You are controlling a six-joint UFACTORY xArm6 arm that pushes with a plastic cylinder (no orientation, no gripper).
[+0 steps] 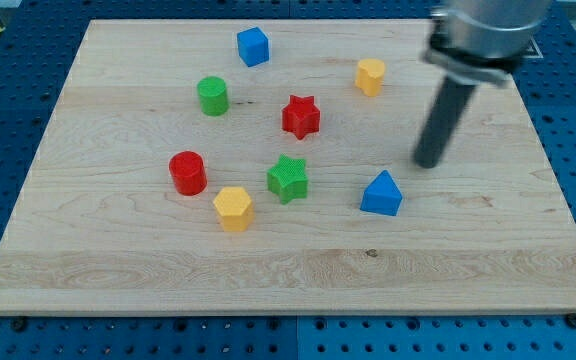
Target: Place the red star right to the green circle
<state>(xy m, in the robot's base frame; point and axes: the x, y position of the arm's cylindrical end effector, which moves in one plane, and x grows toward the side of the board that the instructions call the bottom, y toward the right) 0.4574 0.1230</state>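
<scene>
The red star [301, 116] lies on the wooden board [118, 260], above the view's middle. The green circle [212, 96] stands to the star's left and a little higher, with a gap between them. My tip [427, 163] is at the end of the dark rod, well to the right of the red star and lower. It touches no block and stands just above and to the right of the blue triangle [381, 193].
A blue cube [253, 46] sits near the top. A yellow block [370, 76] lies at the upper right. A red cylinder [187, 172], a yellow hexagon [233, 208] and a green star [288, 179] cluster below the middle.
</scene>
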